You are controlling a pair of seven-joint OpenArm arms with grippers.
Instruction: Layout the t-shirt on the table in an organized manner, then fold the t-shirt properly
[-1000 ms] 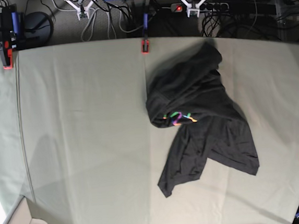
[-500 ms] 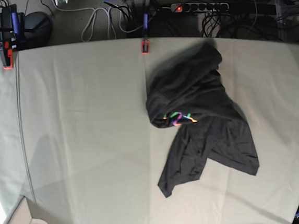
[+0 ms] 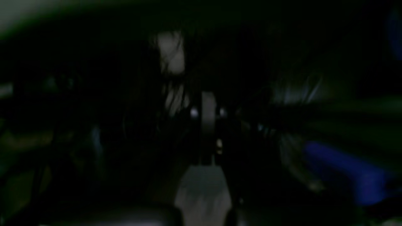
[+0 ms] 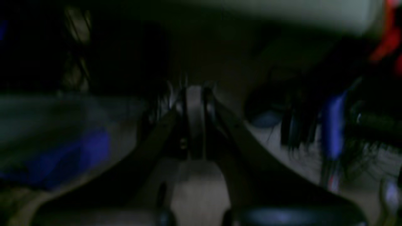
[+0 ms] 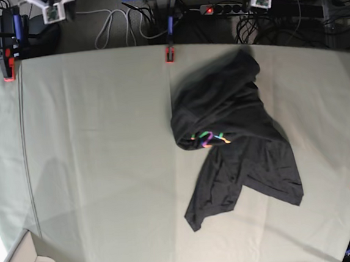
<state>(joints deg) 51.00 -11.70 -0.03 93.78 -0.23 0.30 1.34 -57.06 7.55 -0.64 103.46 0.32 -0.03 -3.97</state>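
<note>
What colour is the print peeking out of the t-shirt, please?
Rainbow-coloured print on the dark t-shirt, clearest in the base view.

This place looks like a robotics lab, not a home. The table (image 5: 102, 143) is covered with a pale grey-green cloth that red clamps (image 5: 169, 53) fix at the edges, and behind it on the dark floor lie many loose cables (image 5: 116, 22) and a power strip (image 5: 225, 7) with a red light

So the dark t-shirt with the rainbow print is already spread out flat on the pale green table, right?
Not flat: in the base view the dark t-shirt with the rainbow print lies crumpled in a heap on the pale green table, folded over itself.
</note>
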